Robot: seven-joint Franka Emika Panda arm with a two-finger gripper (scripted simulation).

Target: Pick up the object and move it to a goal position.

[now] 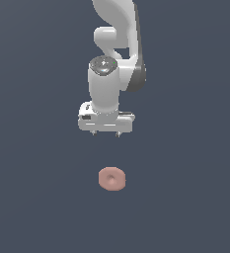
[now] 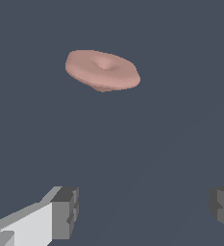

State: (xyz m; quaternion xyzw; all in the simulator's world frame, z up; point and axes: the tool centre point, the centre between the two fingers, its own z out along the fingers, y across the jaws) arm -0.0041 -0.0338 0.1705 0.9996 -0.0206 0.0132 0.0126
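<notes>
Slate-blue plain surface; pink disc lies flat; fingers spread wide, empty.

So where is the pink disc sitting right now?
In the exterior view the pink disc lies on the dark surface near the centre, just below the open gripper in the picture and apart from it; nothing is between the fingers.

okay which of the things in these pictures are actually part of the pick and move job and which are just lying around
Part of the job:
- small salmon-pink matte rounded disc with a shallow central dimple, lying free on the surface
- white robot gripper with dark finger pads, open and empty, apart from the disc

Just lying about:
- nothing else is visible; only the plain dark blue-grey floor under everything
</notes>
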